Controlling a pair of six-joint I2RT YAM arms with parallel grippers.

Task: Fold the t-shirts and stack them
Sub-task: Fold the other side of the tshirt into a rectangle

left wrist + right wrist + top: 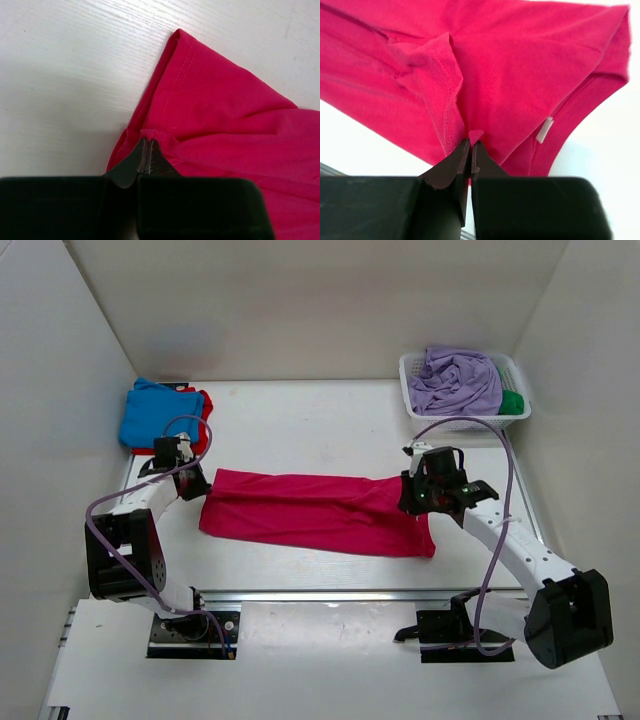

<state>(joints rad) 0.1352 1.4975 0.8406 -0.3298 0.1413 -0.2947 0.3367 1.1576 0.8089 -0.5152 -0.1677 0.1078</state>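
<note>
Between left tool (148,144) and right tool (471,144), both clamped on its ends, a soft crimson-pink cloth t-shirt (310,512) lies stretched along the white counter (300,430). Judged limp and light; hemmed edges likely give the surest hold.

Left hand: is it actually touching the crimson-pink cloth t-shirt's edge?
Touching. The left wrist view shows the left hand shut on a pinched fold of the crimson-pink cloth t-shirt, with fabric bunched at its fingertips.
</note>
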